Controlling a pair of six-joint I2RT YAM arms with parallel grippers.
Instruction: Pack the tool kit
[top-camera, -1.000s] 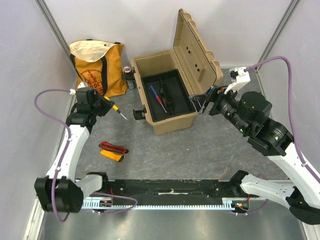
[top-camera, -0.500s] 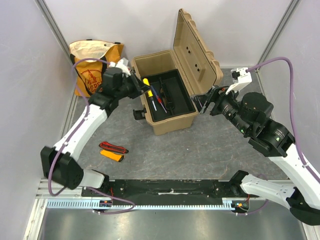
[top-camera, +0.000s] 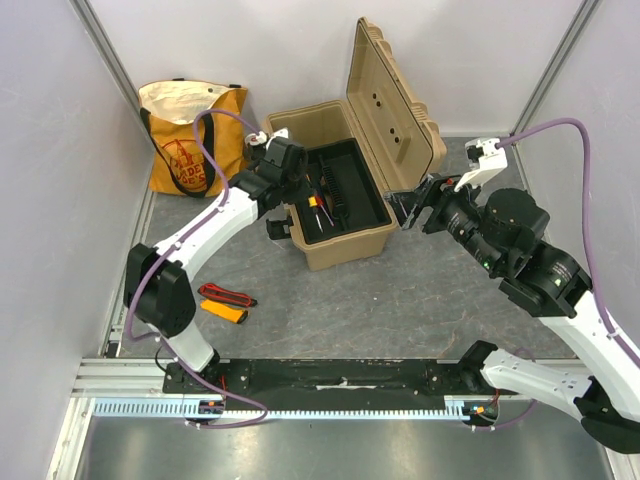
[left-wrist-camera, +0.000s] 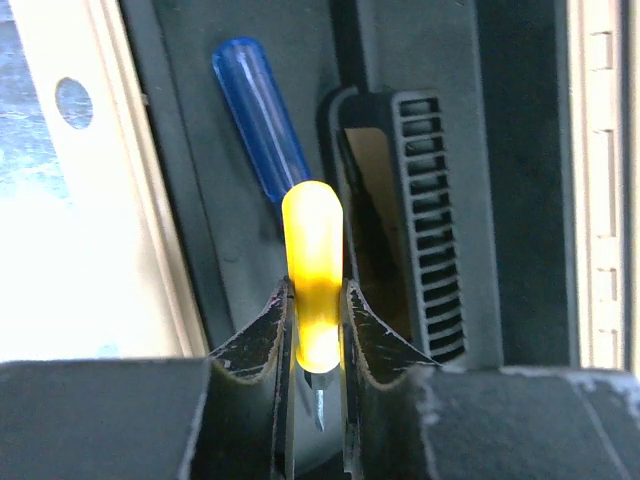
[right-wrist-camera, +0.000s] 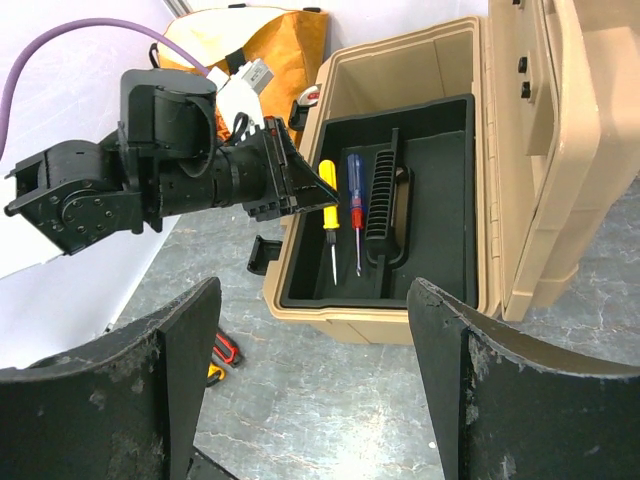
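The tan toolbox (top-camera: 335, 248) stands open with its ribbed lid (top-camera: 395, 105) upright. A red-blue screwdriver (right-wrist-camera: 353, 180) lies in its black inner tray (top-camera: 350, 205), next to the tray's handle. My left gripper (top-camera: 303, 195) reaches into the box from the left. It is shut on the yellow-handled screwdriver (left-wrist-camera: 313, 260), held low over the tray just left of the red-blue one (left-wrist-camera: 258, 120); I cannot tell whether it touches the tray. My right gripper (top-camera: 410, 208) is open and empty, right of the box. An orange-black utility knife lies on the floor.
The orange-and-cream tote bag (top-camera: 195, 135) stands at the back left against the wall. A red-black utility knife lies beside the orange-black one. Purple cables loop above both arms. Grey walls close in left, right and behind.
My left arm has swung right from near the tote bag, carrying the yellow-handled screwdriver into the open toolbox. The right arm has hardly moved.
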